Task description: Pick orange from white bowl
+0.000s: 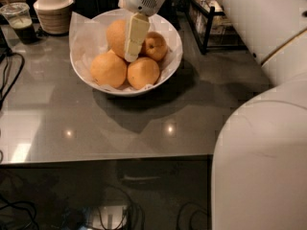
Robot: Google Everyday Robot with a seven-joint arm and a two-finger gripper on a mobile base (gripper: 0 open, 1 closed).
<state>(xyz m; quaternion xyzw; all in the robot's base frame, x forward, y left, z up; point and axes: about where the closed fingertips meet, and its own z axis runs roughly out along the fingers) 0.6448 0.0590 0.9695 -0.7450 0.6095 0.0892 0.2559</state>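
The white bowl (170, 61), lined with crumpled white paper, stands at the back middle of the grey table and holds several oranges. The large round orange (116, 35) lies at the bowl's back left. My gripper (129, 56) reaches down from above into the bowl, right against that orange's right side and partly covering it. A smaller orange with a dark stem dimple (156, 45) lies to the gripper's right. Two more oranges (109, 70) (143, 73) lie at the front of the bowl, just under the gripper's tip.
A ribbed beige bowl with a white lid (53, 6) and a plastic cup with a dark drink (19, 19) stand at the back left. Black cables (8, 75) lie along the left edge. A black rack (211, 18) is at the back right. My white arm (268, 152) fills the right side.
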